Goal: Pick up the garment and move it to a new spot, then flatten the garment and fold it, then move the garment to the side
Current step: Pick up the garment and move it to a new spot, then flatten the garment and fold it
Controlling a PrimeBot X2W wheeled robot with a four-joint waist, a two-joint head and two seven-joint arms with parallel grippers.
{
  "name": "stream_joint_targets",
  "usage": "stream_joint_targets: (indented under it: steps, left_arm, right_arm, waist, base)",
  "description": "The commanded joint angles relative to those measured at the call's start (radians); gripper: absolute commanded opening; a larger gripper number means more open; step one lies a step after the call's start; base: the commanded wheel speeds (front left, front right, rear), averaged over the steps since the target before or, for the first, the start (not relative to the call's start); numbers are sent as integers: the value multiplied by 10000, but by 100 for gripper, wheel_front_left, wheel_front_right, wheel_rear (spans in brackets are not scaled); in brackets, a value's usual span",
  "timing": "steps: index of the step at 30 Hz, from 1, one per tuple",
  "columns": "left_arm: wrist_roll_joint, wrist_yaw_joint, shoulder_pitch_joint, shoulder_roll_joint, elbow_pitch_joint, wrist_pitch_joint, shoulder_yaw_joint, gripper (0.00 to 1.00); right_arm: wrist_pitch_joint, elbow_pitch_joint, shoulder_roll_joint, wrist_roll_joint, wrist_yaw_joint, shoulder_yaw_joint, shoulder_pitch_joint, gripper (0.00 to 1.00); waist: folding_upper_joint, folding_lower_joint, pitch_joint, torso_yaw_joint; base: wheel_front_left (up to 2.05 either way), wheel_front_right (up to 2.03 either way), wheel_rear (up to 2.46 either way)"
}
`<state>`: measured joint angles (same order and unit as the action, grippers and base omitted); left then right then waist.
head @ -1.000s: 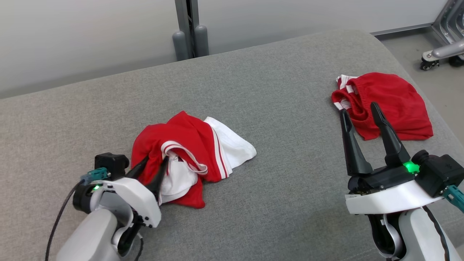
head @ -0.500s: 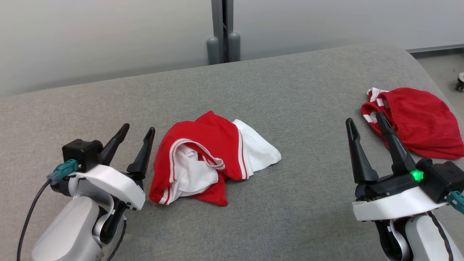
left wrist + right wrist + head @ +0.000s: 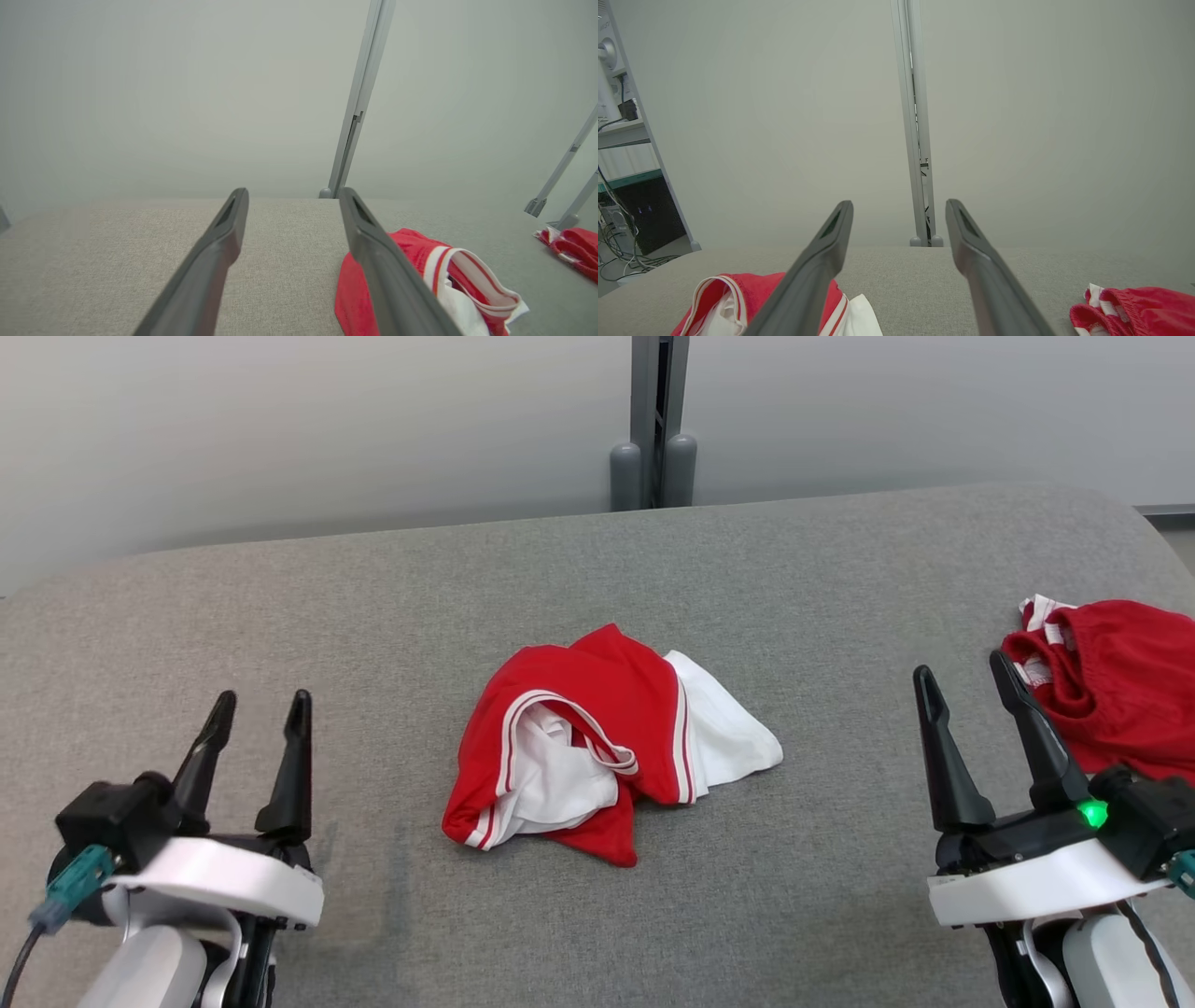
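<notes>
Head view: garment (image 3: 607, 737) lies crumpled at frame centre on grey surface (image 3: 373, 597). My left gripper (image 3: 262, 697), lower left, & right gripper (image 3: 961, 665), lower right, are both spread, holding nothing. They flank it, prob. ready to flatten from both sides.

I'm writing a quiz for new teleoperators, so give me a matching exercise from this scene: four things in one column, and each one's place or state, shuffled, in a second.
Column 1
1. red-and-white garment
2. mostly red garment
3. left gripper
4. grey post

Column 2
A. behind the far edge of the table
B. open, holding nothing, at the lower left of the head view
C. crumpled at the middle of the table
D. by the table's right edge

Pairs: 1-C, 2-D, 3-B, 4-A
</notes>
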<state>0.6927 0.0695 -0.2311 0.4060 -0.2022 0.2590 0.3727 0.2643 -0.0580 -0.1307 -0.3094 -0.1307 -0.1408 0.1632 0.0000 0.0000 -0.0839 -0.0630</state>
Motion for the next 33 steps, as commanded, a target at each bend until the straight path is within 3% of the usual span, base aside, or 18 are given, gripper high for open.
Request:
stream_joint_targets:
  steps: [1,6,9,19,33]
  left_arm:
    - [-127,168,227,3,202,54,-177,100]
    - [-911,686,1161,-459,1267,64,-1278,100]
    - [-1751,799,1905,-1106,1950,68,-2105,100]
    - [-3009,-12,2743,-2353,2103,58,-3100,100]
    - [-3798,-862,2489,-2978,1929,59,-3658,100]
  right_arm:
    - [-3,18,-51,29,-2,43,-126,100]
    - [-3,-70,-15,77,-2,153,-348,100]
    - [-3,-161,53,164,-2,348,-522,100]
    - [-4,-206,-4,209,-2,442,-566,100]
    - [-4,-372,-41,93,-2,154,-495,100]
  waist:
    - [0,0,23,46]
    - [0,0,105,122]
    - [0,0,197,99]
    - [0,0,300,23]
    - [0,0,332,-22]
  base:
    - [0,0,0]
    - [0,0,0]
    - [0,0,0]
    - [0,0,0]
    - [0,0,0]
